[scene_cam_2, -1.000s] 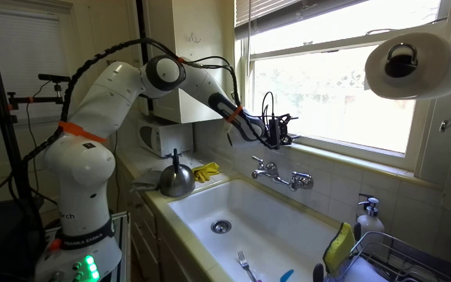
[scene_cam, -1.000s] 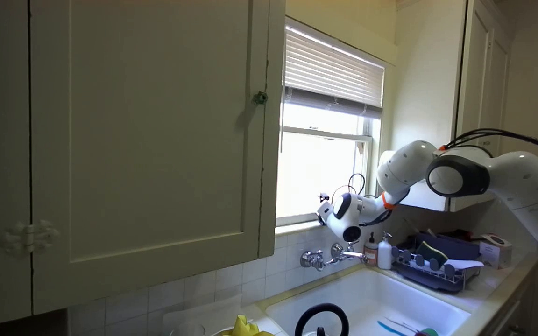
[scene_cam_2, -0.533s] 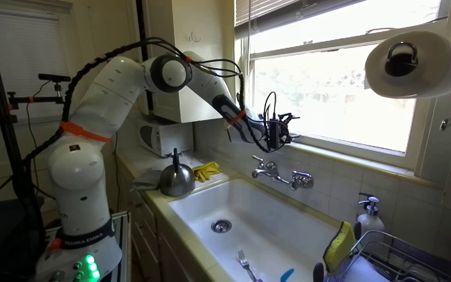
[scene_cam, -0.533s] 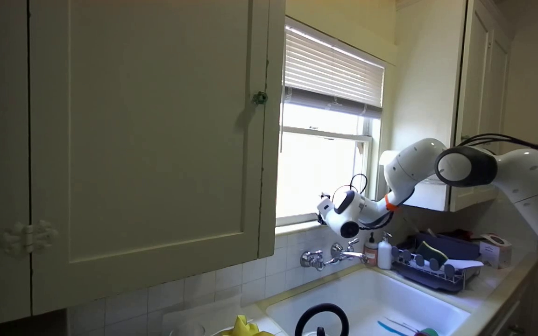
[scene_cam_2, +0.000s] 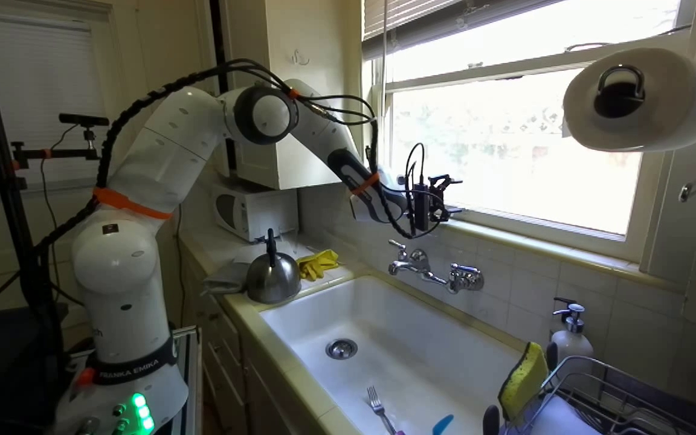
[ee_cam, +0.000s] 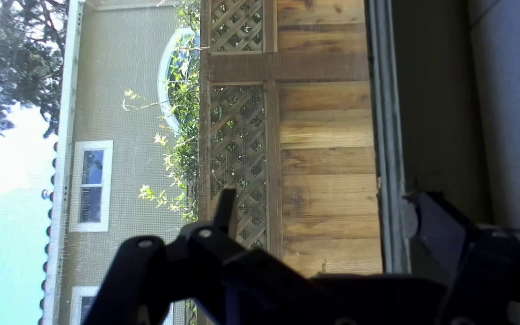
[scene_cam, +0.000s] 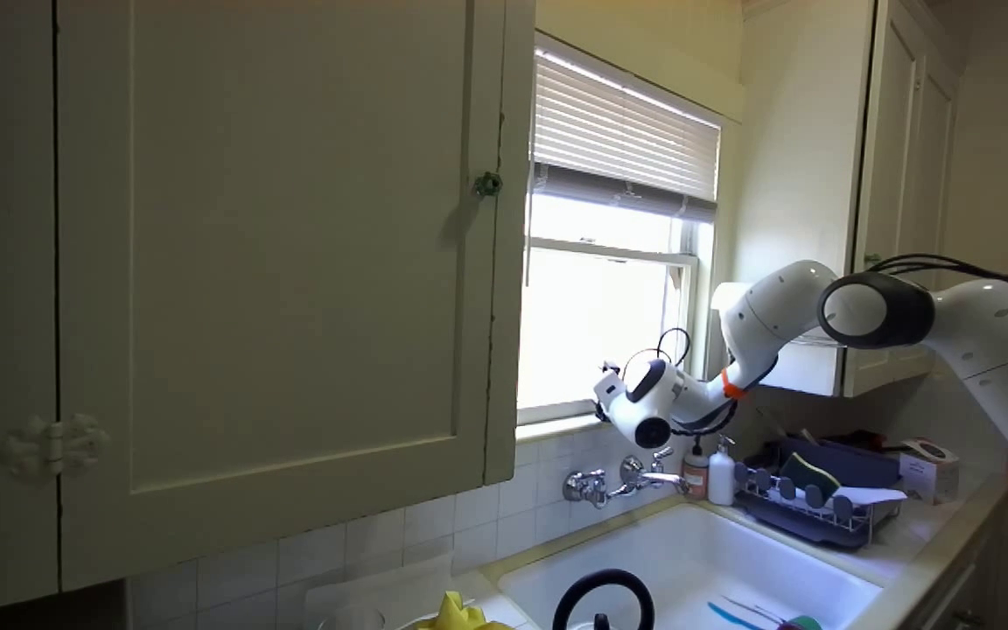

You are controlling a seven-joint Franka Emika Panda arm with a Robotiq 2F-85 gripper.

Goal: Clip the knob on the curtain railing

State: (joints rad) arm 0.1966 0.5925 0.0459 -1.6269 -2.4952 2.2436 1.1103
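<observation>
The white slatted blind (scene_cam: pixel 626 131) hangs half raised over the window. A thin white rail (scene_cam: pixel 626 80) runs along its top. In an exterior view only the blind's lower part (scene_cam_2: pixel 420 15) shows. A thin wand (scene_cam_2: pixel 385 78) hangs from its end. I cannot make out a knob or clip on the railing; a green knob (scene_cam: pixel 488 184) sits on the cabinet door. My gripper (scene_cam_2: pixel 455 197) is well below the blind, level with the lower window pane and facing it. In the wrist view the gripper (ee_cam: pixel 325 203) is open, with nothing between its fingers (ee_cam: pixel 225 210).
The window sill (scene_cam_2: pixel 541 251) and chrome faucet (scene_cam_2: pixel 420 269) lie below the gripper, above the white sink (scene_cam_2: pixel 420 362). A paper towel roll (scene_cam_2: pixel 644 103) hangs on the wall beside the window. A kettle (scene_cam_2: pixel 273 281) and yellow gloves (scene_cam_2: pixel 318 264) stand on the counter.
The arm's elbow has swung slightly towards the window and the hand has turned a little. The gripper stays at nearly the same place. The blind has not moved.
</observation>
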